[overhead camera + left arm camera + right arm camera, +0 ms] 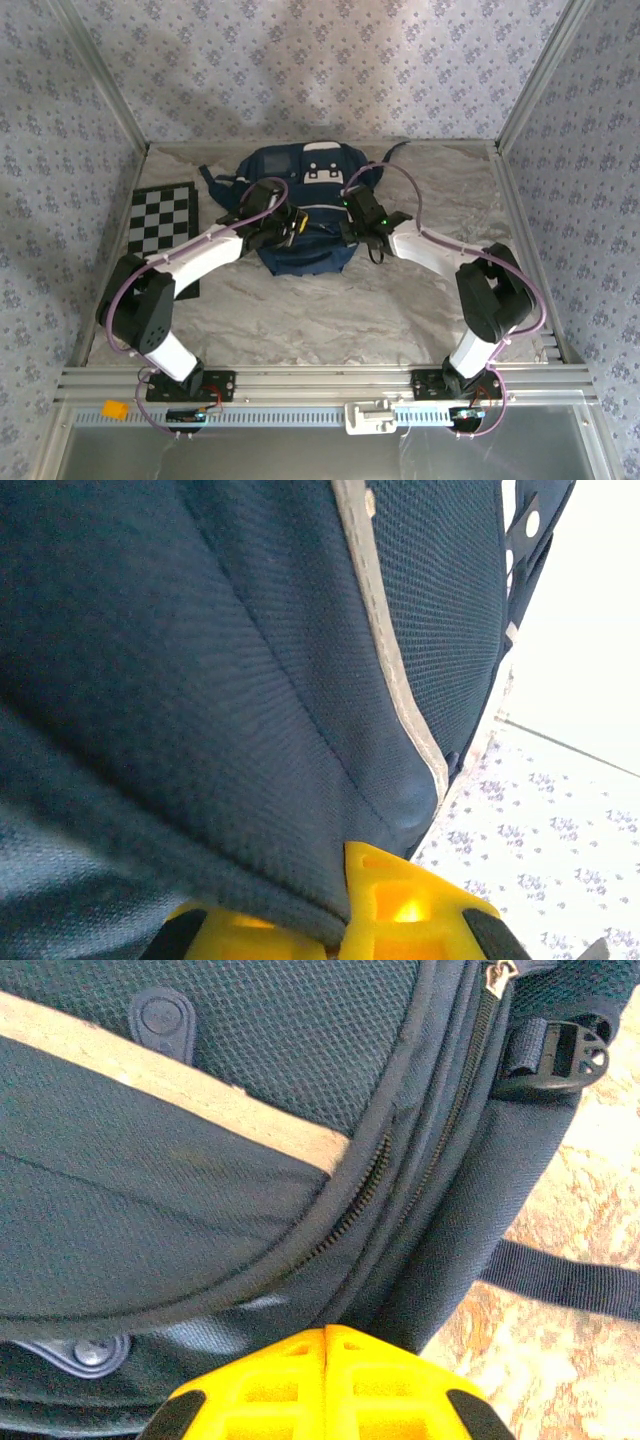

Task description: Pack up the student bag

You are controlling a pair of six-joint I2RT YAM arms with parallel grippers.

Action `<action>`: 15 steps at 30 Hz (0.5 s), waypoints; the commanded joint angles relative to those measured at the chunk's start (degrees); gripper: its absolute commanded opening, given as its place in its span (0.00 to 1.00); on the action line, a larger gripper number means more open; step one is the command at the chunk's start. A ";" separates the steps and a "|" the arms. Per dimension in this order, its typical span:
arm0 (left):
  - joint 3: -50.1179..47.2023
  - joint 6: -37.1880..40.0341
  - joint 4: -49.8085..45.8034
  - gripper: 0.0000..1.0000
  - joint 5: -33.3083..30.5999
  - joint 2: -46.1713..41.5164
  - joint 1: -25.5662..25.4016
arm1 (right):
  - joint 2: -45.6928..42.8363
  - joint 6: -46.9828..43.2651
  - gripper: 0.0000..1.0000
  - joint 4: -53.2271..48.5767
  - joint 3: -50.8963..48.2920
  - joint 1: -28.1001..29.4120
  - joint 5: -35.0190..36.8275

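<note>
Student bag (pixel 292 168) lies on the marbled table (pixel 320 320) in the upper centre of the overhead frame, close under the back wall. Its white-flapped pocket is toward the top of the frame. A checkered board (pixel 160 222) lies flat on the table at the left, apart from the bag.

Left gripper (pixel 335 925): closed on a fold of the bag's navy fabric. In the left wrist view the cloth runs down between the two yellow fingers (pixel 400 910) at the bottom edge of the frame. A white stripe (pixel 385 645) crosses the fabric diagonally in the upper centre. Overhead, this gripper sits on the bag's lower half, left of centre.

Right gripper (pixel 325 1350): the fingers are pressed together, with only a thin seam between them. The tips rest against the bag's side panel at bottom centre, just below the curved zipper (pixel 365 1190). No cloth is visible between the pads, though a thin pinch hidden under the tips cannot be ruled out. A black buckle (pixel 555 1055) sits in the upper right, and a dark strap (pixel 560 1280) lies across the table at right.
</note>
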 commanded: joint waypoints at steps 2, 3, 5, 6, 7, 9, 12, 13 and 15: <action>0.18 5.31 -1.07 0.00 5.68 -4.83 0.50 | -5.83 2.84 0.00 0.23 -4.39 4.02 -5.02; 0.43 5.40 -1.43 0.00 5.62 -5.00 0.62 | -6.04 3.31 0.00 0.94 -4.25 4.62 -7.55; 0.87 5.82 -1.44 0.00 5.41 -5.16 0.64 | -5.28 4.01 0.00 0.54 -2.86 5.80 -8.02; 1.12 5.95 -1.68 0.00 5.42 -5.07 0.60 | -4.64 3.88 0.00 -0.04 -1.83 6.12 -8.00; 1.36 6.09 -1.79 0.00 5.48 -5.01 0.62 | -4.19 3.70 0.03 -0.14 -1.07 6.08 -8.18; 1.59 6.00 -1.65 0.00 5.70 -4.77 0.63 | -3.24 3.62 0.09 0.69 -0.24 5.92 -9.26; 1.72 5.98 -1.37 0.00 5.86 -4.37 0.57 | -1.27 2.83 0.19 0.06 2.24 6.62 -7.34; 1.72 6.11 -1.34 0.00 5.90 -4.24 0.54 | -1.05 2.73 0.20 -0.97 3.38 6.87 -6.44; 1.60 5.94 -1.48 0.00 6.12 -4.05 0.49 | -1.71 3.20 0.27 -0.26 3.57 6.84 -7.38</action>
